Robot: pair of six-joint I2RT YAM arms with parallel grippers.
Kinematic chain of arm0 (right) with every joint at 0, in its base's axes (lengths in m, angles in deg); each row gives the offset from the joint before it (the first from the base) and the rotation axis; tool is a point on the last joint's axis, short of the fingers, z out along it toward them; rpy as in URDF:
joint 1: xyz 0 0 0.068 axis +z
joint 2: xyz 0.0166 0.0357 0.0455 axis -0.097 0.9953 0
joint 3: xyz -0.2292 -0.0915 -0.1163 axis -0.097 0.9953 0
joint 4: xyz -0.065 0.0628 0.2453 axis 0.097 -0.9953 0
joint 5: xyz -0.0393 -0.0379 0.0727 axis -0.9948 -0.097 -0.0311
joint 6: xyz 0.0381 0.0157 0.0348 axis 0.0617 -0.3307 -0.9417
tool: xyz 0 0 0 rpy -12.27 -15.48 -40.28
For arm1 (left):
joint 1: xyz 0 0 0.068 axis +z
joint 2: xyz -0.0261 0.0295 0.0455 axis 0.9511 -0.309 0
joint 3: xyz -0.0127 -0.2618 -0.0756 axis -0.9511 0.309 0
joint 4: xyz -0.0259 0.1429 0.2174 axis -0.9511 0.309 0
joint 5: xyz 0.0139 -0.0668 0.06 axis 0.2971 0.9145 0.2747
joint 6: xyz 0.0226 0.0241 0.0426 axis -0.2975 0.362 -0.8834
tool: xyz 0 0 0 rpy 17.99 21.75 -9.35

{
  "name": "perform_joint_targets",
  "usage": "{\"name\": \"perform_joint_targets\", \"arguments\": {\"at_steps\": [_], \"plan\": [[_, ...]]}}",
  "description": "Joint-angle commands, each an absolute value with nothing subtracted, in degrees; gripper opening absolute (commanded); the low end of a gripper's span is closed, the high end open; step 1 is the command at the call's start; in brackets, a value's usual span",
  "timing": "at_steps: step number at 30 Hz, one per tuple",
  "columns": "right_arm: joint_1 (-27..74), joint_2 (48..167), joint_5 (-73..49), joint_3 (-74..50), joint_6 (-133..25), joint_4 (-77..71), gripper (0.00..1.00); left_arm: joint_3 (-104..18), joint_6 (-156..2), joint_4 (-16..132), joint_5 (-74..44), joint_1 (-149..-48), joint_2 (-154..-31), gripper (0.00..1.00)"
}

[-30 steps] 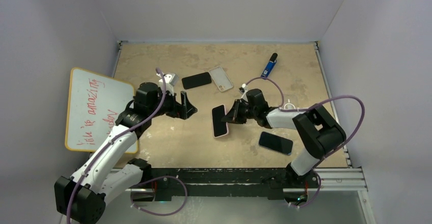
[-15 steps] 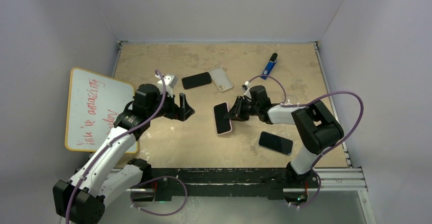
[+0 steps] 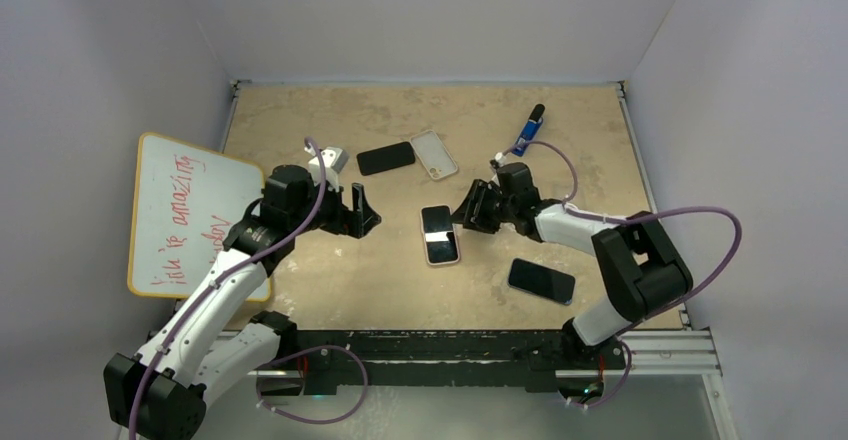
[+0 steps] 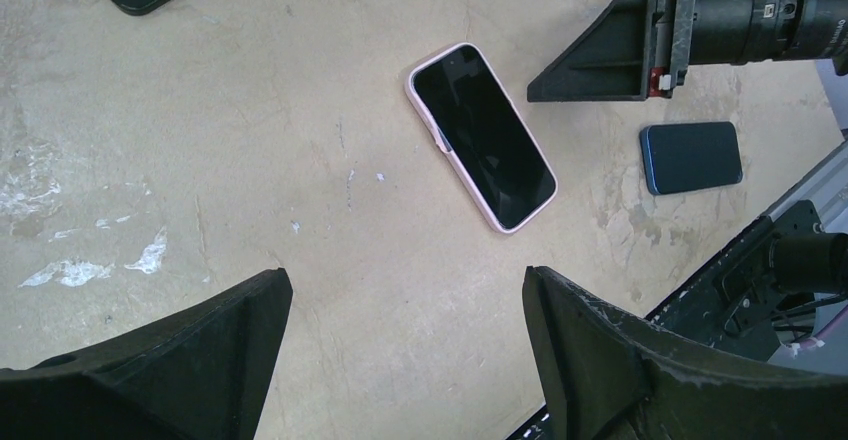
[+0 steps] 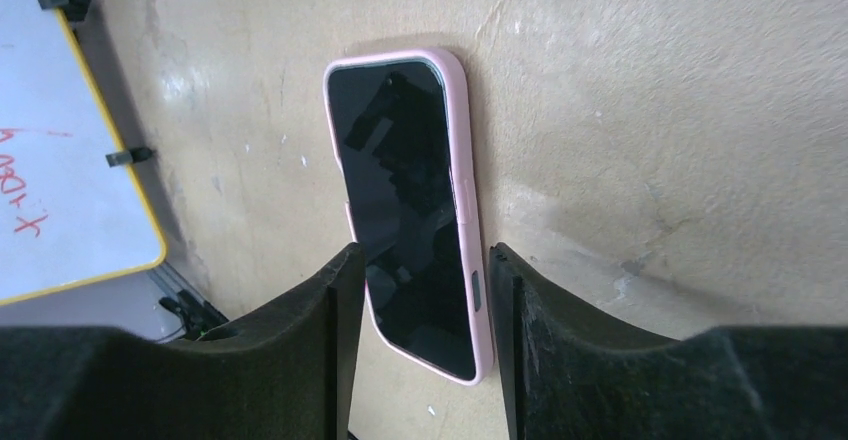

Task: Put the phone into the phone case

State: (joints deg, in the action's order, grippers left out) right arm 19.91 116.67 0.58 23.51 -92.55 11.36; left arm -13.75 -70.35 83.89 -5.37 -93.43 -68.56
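A black phone sitting in a pink case (image 3: 440,234) lies flat, screen up, on the tan table. It also shows in the left wrist view (image 4: 482,135) and the right wrist view (image 5: 405,210). My right gripper (image 3: 468,212) is low at the phone's right end. Its jaws stand open (image 5: 425,250) just to the right of the phone. My left gripper (image 3: 362,210) is open and empty (image 4: 405,280), hovering left of the phone. An empty clear case (image 3: 434,154) lies farther back.
A bare black phone (image 3: 385,157) lies beside the clear case. A blue phone (image 3: 541,281) lies at the front right, also in the left wrist view (image 4: 692,157). A blue marker (image 3: 528,128) is at the back right. A whiteboard (image 3: 185,215) leans at the left.
The cased phone has gone from tilted to flat and shifted slightly right. My right gripper has drawn back to the right and its jaws have come off the phone. The left arm barely moved.
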Motion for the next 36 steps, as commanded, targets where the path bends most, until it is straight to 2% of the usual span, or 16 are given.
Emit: {"name": "perform_joint_targets", "arguments": {"at_steps": [1, 8, 12, 14, 19, 22, 25, 32, 36], "plan": [[19.81, 112.99, -9.17, 18.74, -90.94, 2.62, 0.51, -15.27, -71.09, 83.46, -5.93, -93.27, -67.42, 0.89], [19.84, 112.44, -28.04, 10.22, -97.54, -13.67, 0.54, -15.54, -71.32, 83.38, -4.95, -93.27, -67.46, 0.89], [19.77, 114.58, -42.65, 4.16, -114.76, -34.51, 0.55, -15.24, -71.17, 83.28, -5.27, -93.27, -67.05, 0.89], [19.56, 115.92, -45.87, 1.21, -120.07, -44.34, 0.56, -15.49, -71.42, 83.4, -5.03, -93.27, -67.09, 0.89], [19.33, 112.14, -47.77, 3.07, -131.95, -56.64, 0.72, -15.44, -71.61, 83.24, -4.07, -93.27, -66.92, 0.89], [19.1, 106.78, -48.69, 7.0, -137.57, -59.62, 0.87, -15.42, -71.61, 83.11, -3.59, -93.27, -66.91, 0.89], [18.51, 103.89, -51.14, 9.81, -137.16, -59.61, 0.98, -15.33, -71.61, 83.1, -3.4, -93.27, -66.83, 0.89], [11.46, 104.61, -47.68, 14.14, -135.96, -62.41, 0.99, -15.24, -71.52, 83.06, -3.51, -93.27, -66.57, 0.89], [7.5, 101.4, -46.86, 20.3, -133.19, -56.42, 0.98, -15.2, -71.52, 83.13, -3.92, -93.27, -66.26, 0.89]]}}
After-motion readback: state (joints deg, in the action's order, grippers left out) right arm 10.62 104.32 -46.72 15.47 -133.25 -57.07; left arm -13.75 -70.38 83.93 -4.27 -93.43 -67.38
